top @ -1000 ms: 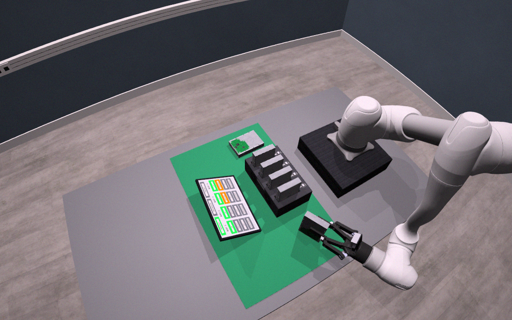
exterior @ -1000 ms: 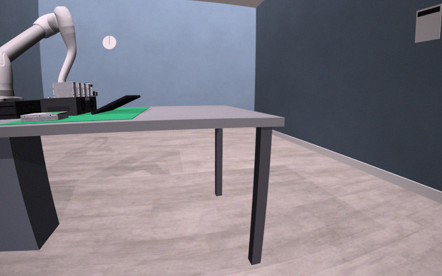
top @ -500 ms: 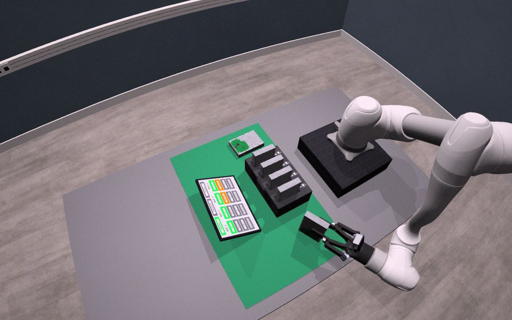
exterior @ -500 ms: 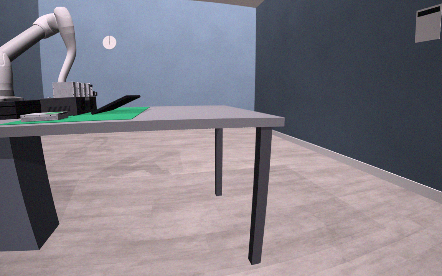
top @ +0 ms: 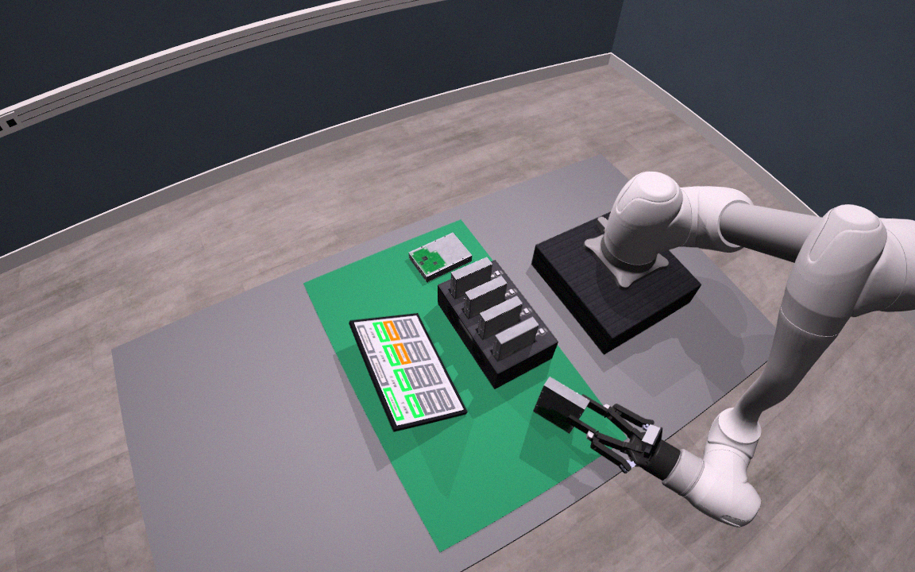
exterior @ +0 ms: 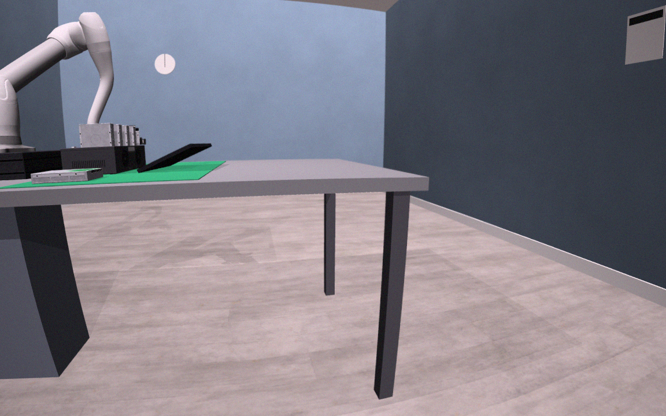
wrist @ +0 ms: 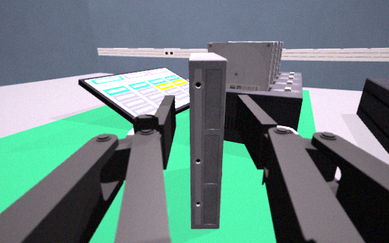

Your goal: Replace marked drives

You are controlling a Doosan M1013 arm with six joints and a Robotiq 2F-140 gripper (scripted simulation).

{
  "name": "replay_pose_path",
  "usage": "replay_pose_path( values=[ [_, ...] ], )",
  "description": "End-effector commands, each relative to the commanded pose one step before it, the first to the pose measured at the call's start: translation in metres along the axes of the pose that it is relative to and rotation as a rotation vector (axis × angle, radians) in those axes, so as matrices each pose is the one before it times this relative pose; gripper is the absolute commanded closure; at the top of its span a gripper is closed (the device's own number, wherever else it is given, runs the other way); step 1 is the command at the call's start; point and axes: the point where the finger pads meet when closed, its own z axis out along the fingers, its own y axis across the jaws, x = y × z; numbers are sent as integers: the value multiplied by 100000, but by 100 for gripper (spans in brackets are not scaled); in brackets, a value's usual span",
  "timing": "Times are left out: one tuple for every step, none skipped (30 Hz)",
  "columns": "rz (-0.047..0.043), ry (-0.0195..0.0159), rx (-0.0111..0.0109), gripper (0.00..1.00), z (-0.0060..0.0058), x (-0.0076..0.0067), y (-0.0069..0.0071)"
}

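Observation:
My gripper [top: 581, 415] [wrist: 205, 111] is partly open, with gaps on both sides of a grey drive [top: 564, 398] [wrist: 207, 101]. That drive stands upright at the front of the green mat [top: 475, 483] [wrist: 46, 148]. Its contact with the mat is hard to judge. The black dock [top: 518, 369] [exterior: 89, 161] [wrist: 286, 108] holds an upright drive in each of its bays, the nearest one [top: 516, 338] [wrist: 245, 64] at the front end. Another drive [top: 450, 249] [exterior: 66, 175] lies flat behind the dock, green board up. The screen [top: 407, 369] [wrist: 137, 91] shows orange marks at two bays.
The tilted screen stands beside the dock on the mat. The black base block [top: 610, 323] of the arm is on the dock's other side. The grey table [top: 233, 427] [exterior: 325, 168] extends past the mat.

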Motion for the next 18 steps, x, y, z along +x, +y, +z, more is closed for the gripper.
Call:
replay_pose_path(
  values=[
    [92,-61,-16,60,-882,61,-19],
    [0,0,0,60,-275,0,0],
    [0,0,0,60,-274,0,0],
    [0,0,0,60,-272,0,0],
    [0,0,0,60,-269,0,0],
    [0,0,0,60,0,0,0],
    [0,0,0,60,0,0,0],
    [0,0,0,60,-263,0,0],
    [0,0,0,60,-258,0,0],
    [0,0,0,60,-250,0,1],
    [0,0,0,60,-243,0,-1],
    [0,0,0,60,-233,0,0],
    [0,0,0,60,-223,0,0],
    [0,0,0,60,-211,0,0],
    [0,0,0,60,-199,0,0],
    [0,0,0,60,-186,0,0],
    [0,0,0,60,-172,0,0],
    [0,0,0,60,-159,0,0]
  ],
)
